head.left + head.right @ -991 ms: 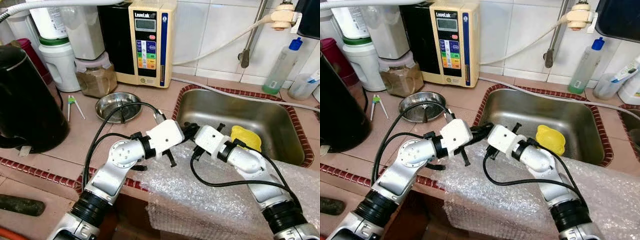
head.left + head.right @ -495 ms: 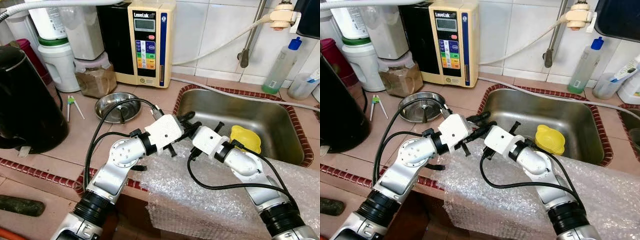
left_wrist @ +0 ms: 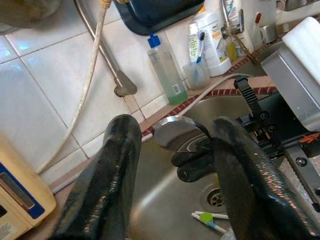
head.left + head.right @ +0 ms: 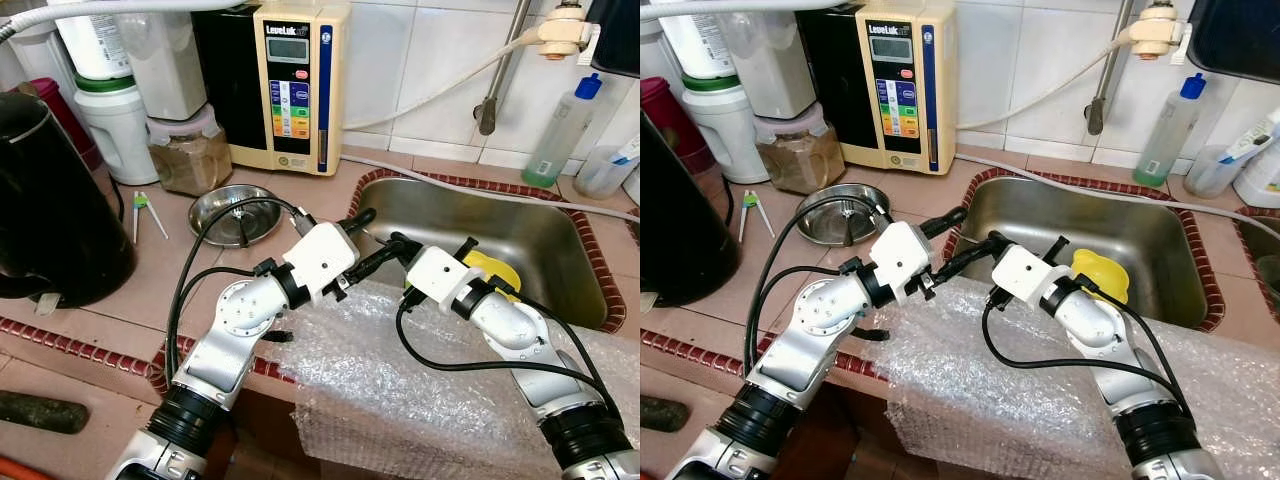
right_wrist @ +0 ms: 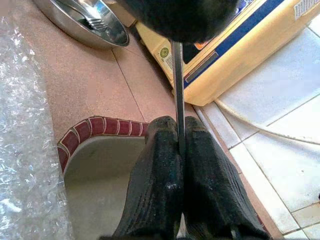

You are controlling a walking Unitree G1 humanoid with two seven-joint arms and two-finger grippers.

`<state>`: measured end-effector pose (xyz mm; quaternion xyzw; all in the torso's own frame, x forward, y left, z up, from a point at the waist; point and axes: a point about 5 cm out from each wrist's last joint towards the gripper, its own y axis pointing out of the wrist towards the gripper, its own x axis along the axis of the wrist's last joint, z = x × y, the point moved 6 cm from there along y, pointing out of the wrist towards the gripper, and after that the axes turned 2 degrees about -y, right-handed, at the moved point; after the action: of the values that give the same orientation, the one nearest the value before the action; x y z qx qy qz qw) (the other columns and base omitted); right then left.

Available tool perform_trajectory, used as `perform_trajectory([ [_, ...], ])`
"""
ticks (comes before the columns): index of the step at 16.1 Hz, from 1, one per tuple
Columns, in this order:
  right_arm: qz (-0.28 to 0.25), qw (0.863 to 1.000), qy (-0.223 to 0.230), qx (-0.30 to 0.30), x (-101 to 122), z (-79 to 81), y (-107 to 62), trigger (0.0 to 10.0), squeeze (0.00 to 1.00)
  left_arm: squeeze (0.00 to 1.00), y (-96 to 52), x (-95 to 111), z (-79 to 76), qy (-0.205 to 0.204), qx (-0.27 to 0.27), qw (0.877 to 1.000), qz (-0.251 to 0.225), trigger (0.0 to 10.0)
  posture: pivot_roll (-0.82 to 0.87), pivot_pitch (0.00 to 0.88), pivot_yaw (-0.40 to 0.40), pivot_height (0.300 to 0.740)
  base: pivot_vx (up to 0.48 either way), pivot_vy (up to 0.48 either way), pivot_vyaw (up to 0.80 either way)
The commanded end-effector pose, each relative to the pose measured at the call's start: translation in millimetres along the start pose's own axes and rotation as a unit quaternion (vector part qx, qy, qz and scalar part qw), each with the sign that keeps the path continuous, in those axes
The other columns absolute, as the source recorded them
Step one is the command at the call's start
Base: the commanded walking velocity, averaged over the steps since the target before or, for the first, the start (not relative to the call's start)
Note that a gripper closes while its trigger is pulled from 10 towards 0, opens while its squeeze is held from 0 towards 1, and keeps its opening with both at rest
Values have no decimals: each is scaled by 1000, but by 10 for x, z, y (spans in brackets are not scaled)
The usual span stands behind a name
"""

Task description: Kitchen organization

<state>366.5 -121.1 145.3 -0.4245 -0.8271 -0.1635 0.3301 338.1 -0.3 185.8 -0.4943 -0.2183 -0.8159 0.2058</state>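
Over the left corner of the steel sink [image 4: 560,245], my two grippers meet tip to tip. My right gripper [image 5: 179,127] is shut on the thin handle of a metal spoon [image 5: 176,85], seen edge-on in the right wrist view. The spoon's bowl [image 3: 172,126] lies in the gap of my left gripper [image 4: 373,236], which stands open with its fingers [image 3: 117,165] well apart and not touching it. A yellow plastic piece [image 4: 495,268] rests in the sink behind the right wrist.
A steel bowl [image 4: 235,212] holding a fork sits on the tiled counter left of the sink. Bubble wrap [image 4: 400,370] covers the front edge. Behind stand a black kettle [image 4: 50,200], a jar [image 4: 190,155], a water ioniser [image 4: 292,85] and a soap bottle [image 4: 565,130].
Both grippers have lifted and moved slightly apart. The left gripper's fingers, bunched against the right gripper before, now show spread apart.
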Motion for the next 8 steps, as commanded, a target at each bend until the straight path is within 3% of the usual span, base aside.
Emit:
perform_trajectory([
  [1, 10, 1000, -1, -23, -60, -143, -52, 0, 0, 1000, -92, -98, 161, -8, 35, 999, 19, 10000, 62, 0, 29, 740, 0, 0, 0],
  [8, 10, 1000, -1, -23, -60, -143, -52, 0, 0, 1000, -92, -98, 161, -8, 35, 999, 19, 10000, 62, 0, 29, 740, 0, 0, 0],
])
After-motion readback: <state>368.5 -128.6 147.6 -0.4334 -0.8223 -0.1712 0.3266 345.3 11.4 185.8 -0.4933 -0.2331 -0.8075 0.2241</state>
